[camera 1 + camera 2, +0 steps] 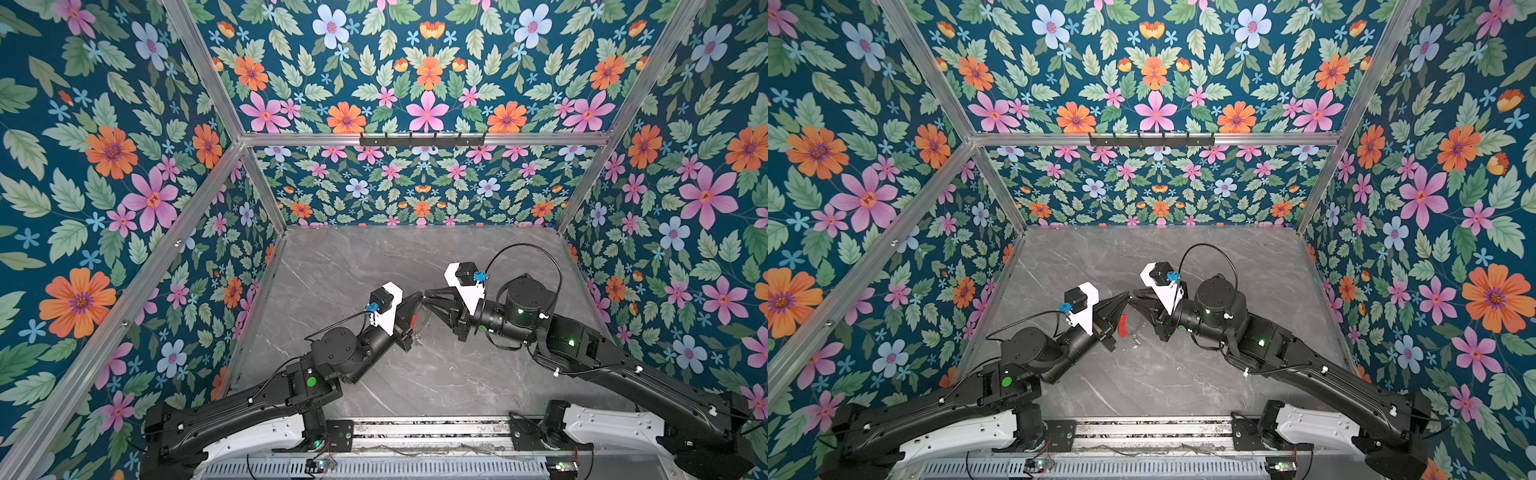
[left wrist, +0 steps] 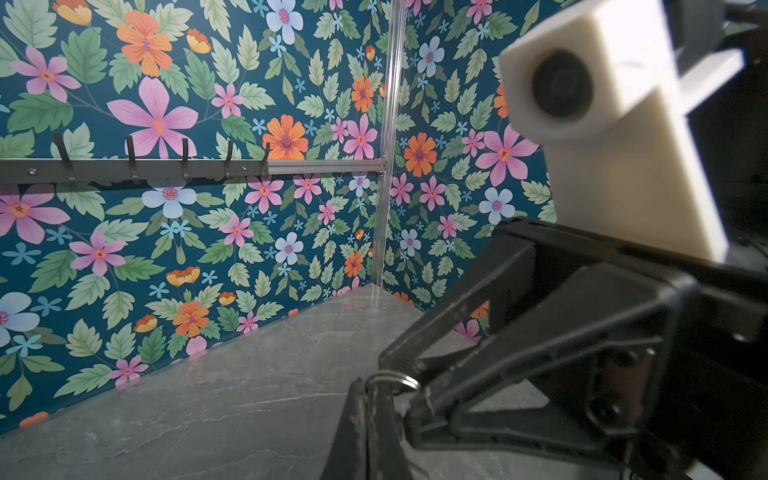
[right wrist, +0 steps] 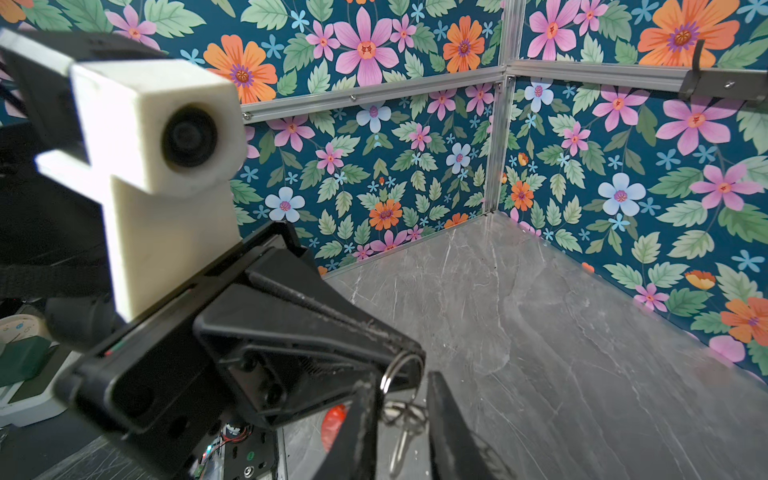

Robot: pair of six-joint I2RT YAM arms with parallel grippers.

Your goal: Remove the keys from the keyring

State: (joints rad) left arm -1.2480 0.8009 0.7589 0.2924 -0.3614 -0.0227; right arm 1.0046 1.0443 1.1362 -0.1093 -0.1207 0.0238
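Both grippers meet tip to tip above the middle of the grey table. My left gripper (image 1: pixel 419 296) (image 2: pixel 372 386) is shut on the keyring, pinching a grey wire loop (image 2: pixel 392 379) at its tips. The keyring's red sleeve (image 1: pixel 1122 325) (image 3: pixel 334 422) hangs below the jaws. Small silvery keys (image 1: pixel 1136 340) (image 3: pixel 403 440) dangle from little rings under that loop. My right gripper (image 1: pixel 428 296) (image 3: pixel 401 378) faces the left one. Its two fingers stand narrowly apart on either side of the keys' small rings, not yet pressed against them. The rest of the hoop is barely visible.
A dark hook rail (image 1: pixel 422 140) runs along the back wall. Flowered walls with aluminium posts (image 1: pixel 266 195) close in the grey marble tabletop (image 1: pixel 374 266) on three sides. Both arms reach in from the front rail (image 1: pixel 428 432).
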